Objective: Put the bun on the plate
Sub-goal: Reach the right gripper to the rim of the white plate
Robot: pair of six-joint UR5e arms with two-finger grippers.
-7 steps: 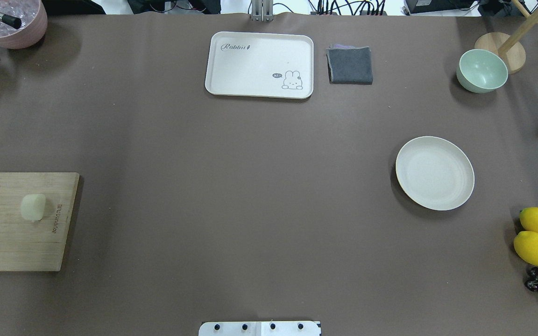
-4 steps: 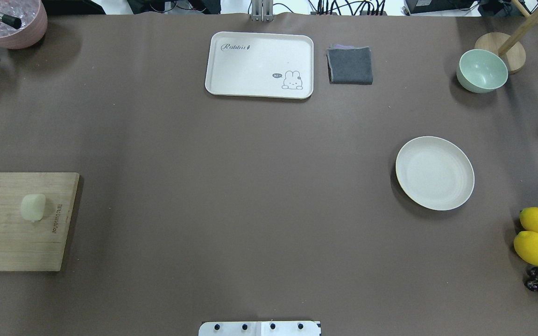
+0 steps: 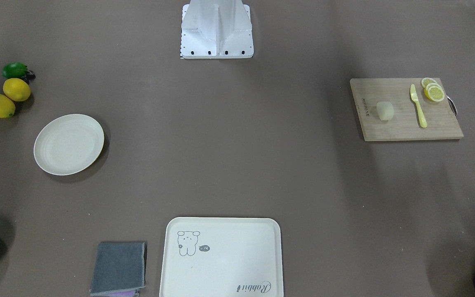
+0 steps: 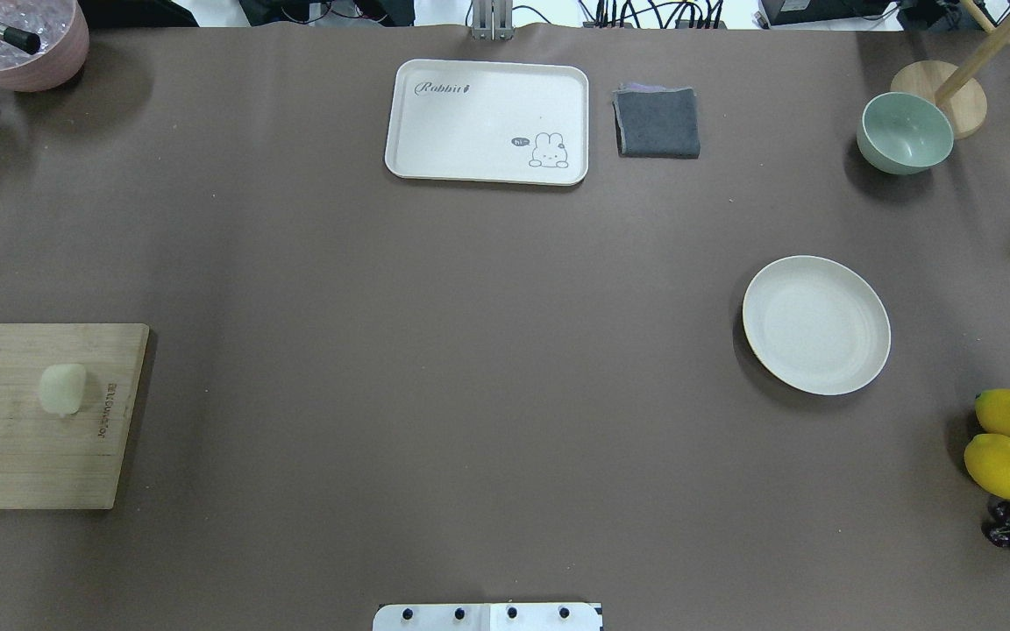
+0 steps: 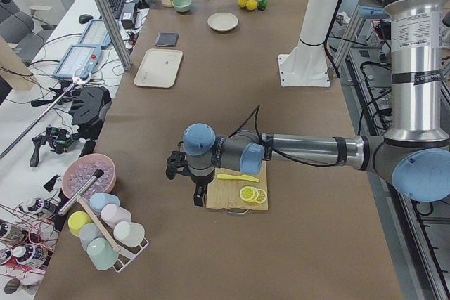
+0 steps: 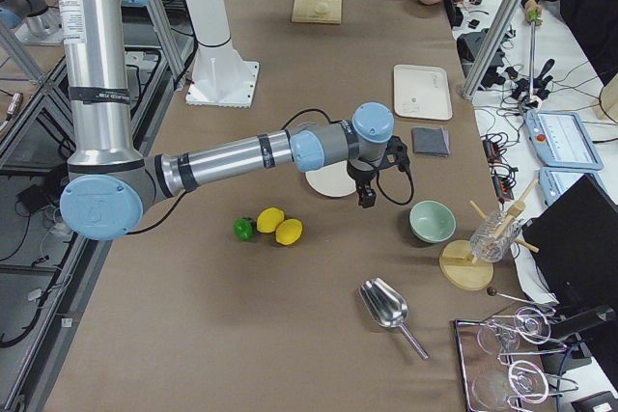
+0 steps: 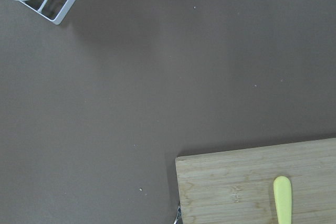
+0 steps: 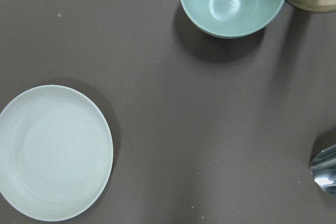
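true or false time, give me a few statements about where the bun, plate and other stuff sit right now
1. The bun lies on the wooden cutting board, far from the plate. True.
2. The plate has food on it. False: it is bare.
3. A yellow knife lies on the cutting board, apart from the bun. True.
4. The green bowl stands on the tray. False: it stands on the table, well apart from the tray.
5. The lemon slices lie on the plate. False: they lie at a corner of the cutting board, past the knife from the bun.
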